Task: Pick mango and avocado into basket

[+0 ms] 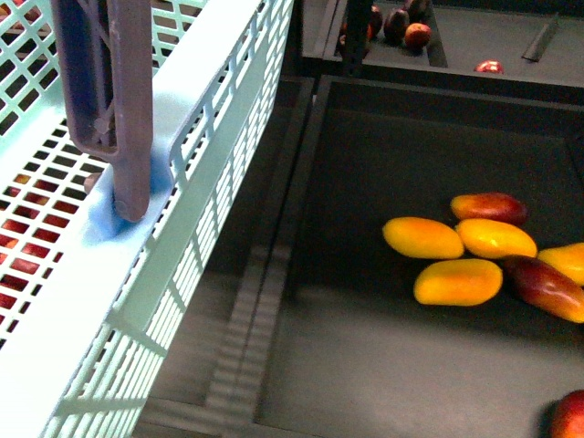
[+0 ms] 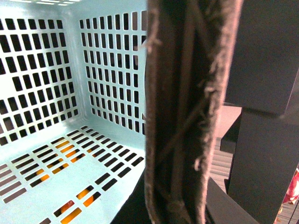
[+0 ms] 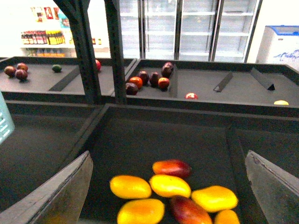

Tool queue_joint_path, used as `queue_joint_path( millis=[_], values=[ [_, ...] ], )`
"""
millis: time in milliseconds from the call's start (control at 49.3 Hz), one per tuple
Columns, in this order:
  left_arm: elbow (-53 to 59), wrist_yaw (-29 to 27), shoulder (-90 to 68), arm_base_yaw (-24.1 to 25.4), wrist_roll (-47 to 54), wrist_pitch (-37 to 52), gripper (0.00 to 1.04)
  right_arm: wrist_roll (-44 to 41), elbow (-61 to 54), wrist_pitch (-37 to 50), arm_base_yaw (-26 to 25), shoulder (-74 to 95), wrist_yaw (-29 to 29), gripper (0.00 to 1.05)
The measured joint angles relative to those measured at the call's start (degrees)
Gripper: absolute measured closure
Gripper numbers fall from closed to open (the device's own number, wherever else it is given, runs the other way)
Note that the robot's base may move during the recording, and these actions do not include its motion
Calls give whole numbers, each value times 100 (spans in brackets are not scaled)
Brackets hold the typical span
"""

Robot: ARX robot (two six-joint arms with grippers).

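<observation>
Over on the left, the turquoise basket (image 1: 205, 68) hangs over the dark trays. The left gripper (image 2: 187, 140) has its fingers clamped on the basket's light-blue rim. Further right, yellow mangos (image 1: 422, 237) lie clustered with red-blushed mangos (image 1: 490, 207) on the tray floor. The right gripper (image 3: 167, 155) faces them, fingers wide apart. A dark green fruit (image 3: 56, 68), too small to name, sits in a far bin (image 3: 35, 80).

A grocery shop: glass-door fridges (image 3: 187, 28) behind dark produce bins (image 3: 210, 86).
</observation>
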State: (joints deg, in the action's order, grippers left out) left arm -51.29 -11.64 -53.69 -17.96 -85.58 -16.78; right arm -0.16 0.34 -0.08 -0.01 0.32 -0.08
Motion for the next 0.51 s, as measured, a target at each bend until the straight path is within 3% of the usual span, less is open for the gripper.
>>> queue_joint_path(
  millis=[507],
  values=[
    [17,-184,20,66,48,-2,96,-2,-4,-9,-7,-7,-48,8]
  ],
)
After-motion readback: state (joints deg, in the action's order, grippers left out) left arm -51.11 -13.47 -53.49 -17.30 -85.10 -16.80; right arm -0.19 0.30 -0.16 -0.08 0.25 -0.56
